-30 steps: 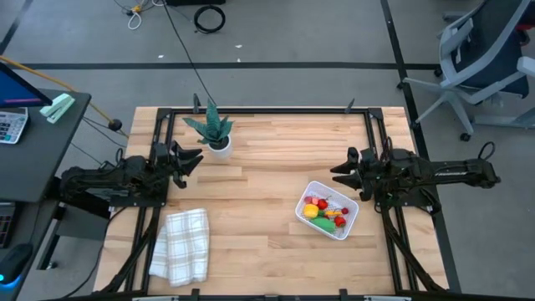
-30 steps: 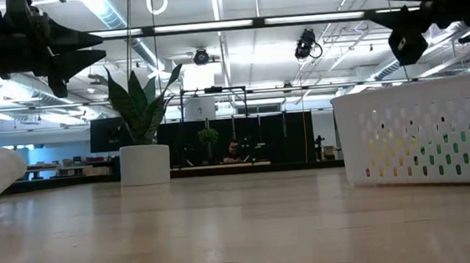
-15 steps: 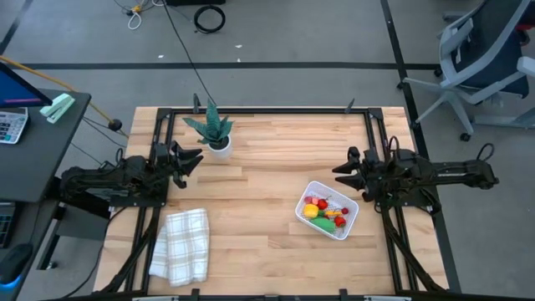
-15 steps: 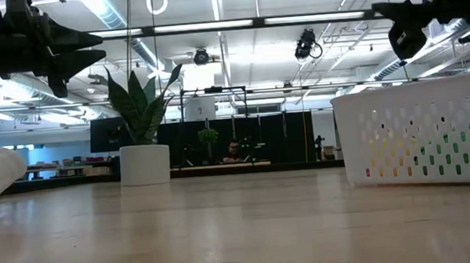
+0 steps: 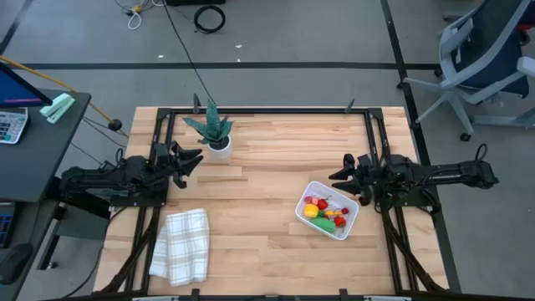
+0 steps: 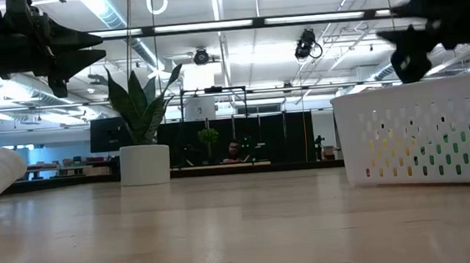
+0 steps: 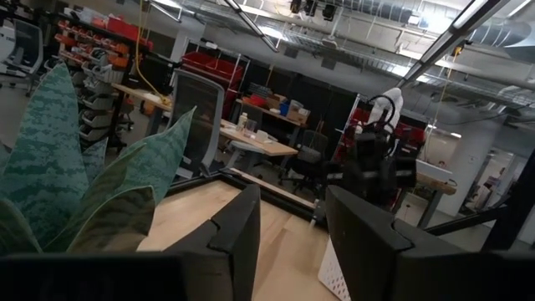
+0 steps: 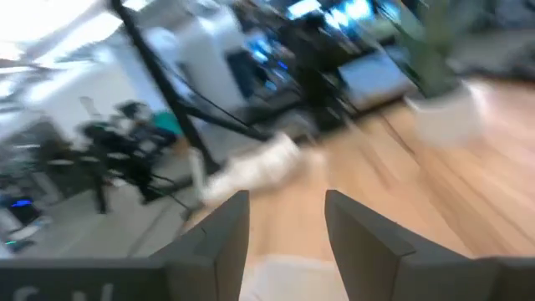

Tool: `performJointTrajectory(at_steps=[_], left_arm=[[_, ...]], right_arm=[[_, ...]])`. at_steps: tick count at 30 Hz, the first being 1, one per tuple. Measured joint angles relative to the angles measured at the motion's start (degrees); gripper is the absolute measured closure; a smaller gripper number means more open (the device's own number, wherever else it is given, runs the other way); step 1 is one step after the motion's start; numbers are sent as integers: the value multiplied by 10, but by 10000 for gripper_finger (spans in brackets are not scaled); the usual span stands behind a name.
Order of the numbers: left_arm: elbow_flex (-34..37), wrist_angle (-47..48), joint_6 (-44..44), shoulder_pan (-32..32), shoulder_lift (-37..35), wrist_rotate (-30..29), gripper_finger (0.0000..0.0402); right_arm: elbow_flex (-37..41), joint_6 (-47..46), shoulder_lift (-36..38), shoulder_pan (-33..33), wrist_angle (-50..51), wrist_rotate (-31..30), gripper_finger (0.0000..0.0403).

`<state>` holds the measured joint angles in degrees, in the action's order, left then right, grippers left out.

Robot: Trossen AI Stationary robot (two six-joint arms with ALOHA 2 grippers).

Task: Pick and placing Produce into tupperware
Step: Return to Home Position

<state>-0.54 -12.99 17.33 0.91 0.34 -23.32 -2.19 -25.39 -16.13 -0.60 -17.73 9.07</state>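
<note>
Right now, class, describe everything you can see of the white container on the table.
The white container is a rounded-cornered rectangular tub, seemingly plastic, with rows of slots through its walls. It sits flat on the wooden table, turned askew, toward the right side. Small red, yellow and green produce lies inside. The right hand is nearby, apart from it.

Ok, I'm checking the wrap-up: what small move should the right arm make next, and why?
Probably move the right gripper a little further in, toward the basket. It hovers open and empty beside the white perforated plastic basket, the red, yellow and green toy produce lies inside, and the left gripper waits at its side.
</note>
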Motion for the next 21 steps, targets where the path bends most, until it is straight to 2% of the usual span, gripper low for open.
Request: performJointTrajectory(at_steps=[8, 21], left_arm=[[0, 0, 0, 0, 0, 0, 263], [0, 0, 0, 0, 0, 0, 248]], right_arm=[[16, -63, 0, 0, 157, -92, 238], [13, -65, -10, 0, 171, -104, 238]])
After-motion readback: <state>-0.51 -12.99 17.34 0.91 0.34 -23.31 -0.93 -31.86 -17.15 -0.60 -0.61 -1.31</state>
